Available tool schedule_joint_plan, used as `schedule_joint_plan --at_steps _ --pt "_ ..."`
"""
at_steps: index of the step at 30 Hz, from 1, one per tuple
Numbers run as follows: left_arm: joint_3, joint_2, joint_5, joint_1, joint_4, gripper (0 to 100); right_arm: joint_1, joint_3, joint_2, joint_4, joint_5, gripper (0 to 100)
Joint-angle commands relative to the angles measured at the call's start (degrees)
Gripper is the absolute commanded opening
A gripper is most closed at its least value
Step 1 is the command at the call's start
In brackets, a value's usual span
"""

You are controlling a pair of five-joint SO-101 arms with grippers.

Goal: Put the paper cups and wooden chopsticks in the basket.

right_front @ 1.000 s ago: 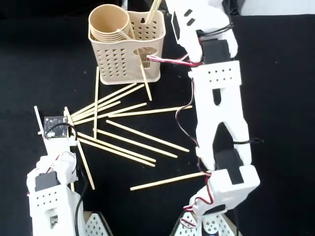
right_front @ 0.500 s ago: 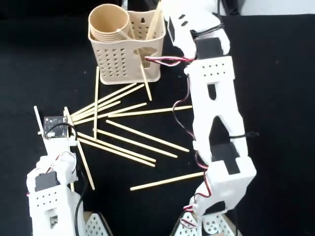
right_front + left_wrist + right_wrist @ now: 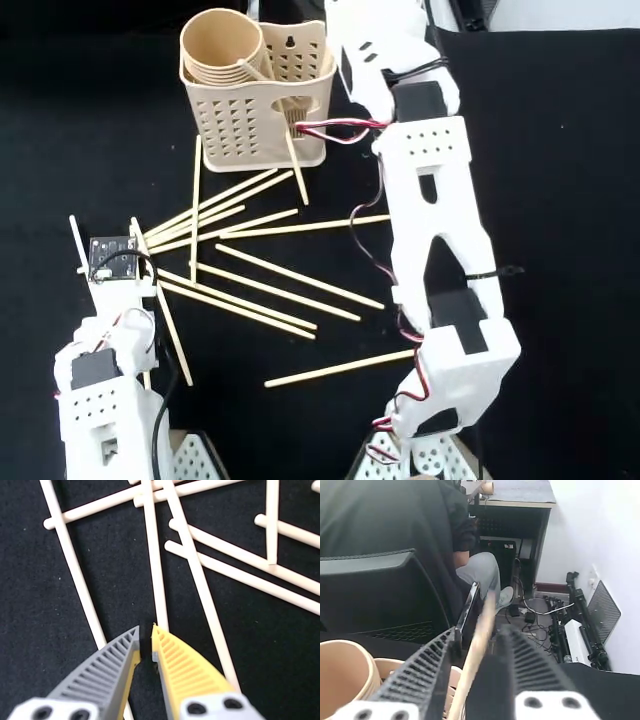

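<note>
Right arm (image 3: pixel 440 250) has swung on toward 12 o'clock, over the basket (image 3: pixel 250 125). A chopstick (image 3: pixel 487 605) stands within my right end effector (image 3: pixel 478 629) beside the paper cups (image 3: pixel 222 45); gripped or freed, I can't tell. My left end effector (image 3: pixel 146 630) sits pressed together at 8 o'clock among loose chopsticks (image 3: pixel 300 276).

My table wears a black cloth (image 3: pixel 570 250), seen plainly at 3 o'clock in the high view. Past its far edge, at 1 o'clock, a pale strip (image 3: pixel 570 12) shows. From my right wrist I see the room behind: a dark chair back (image 3: pixel 375 590) and a desk (image 3: pixel 520 495) against the white wall (image 3: pixel 590 525). A computer tower (image 3: pixel 502 555) stands beneath the desk. Cables (image 3: pixel 532 615) lie tangled on the floor, and a perforated metal panel (image 3: pixel 603 611) leans on the wall beside a black tripod (image 3: pixel 577 597).
</note>
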Motion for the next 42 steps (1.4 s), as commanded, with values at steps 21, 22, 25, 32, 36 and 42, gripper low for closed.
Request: schedule_joint_plan --at_steps 21,22,25,32,36,42 --pt "-0.2 -0.5 -0.4 -0.5 -1.1 6 0.4 -30.7 -5.1 44.0 0.8 9.2" --pt "-0.2 -0.5 -0.4 -0.5 -1.1 6 0.4 -31.5 -5.3 46.2 0.8 11.9" --pt "-0.2 -0.5 -0.4 -0.5 -1.1 6 0.1 -33.5 -5.9 52.7 0.8 20.5" --pt "-0.2 -0.5 -0.4 -0.5 -1.2 6 -0.1 -36.1 -6.0 65.3 4.5 20.6" --pt "-0.3 -0.5 -0.4 -0.5 -1.2 6 -0.1 -37.8 -6.1 69.7 7.9 20.5" --pt "-0.3 -0.5 -0.4 -0.5 -1.2 6 -2.3 -29.5 -10.4 69.7 8.4 20.5"
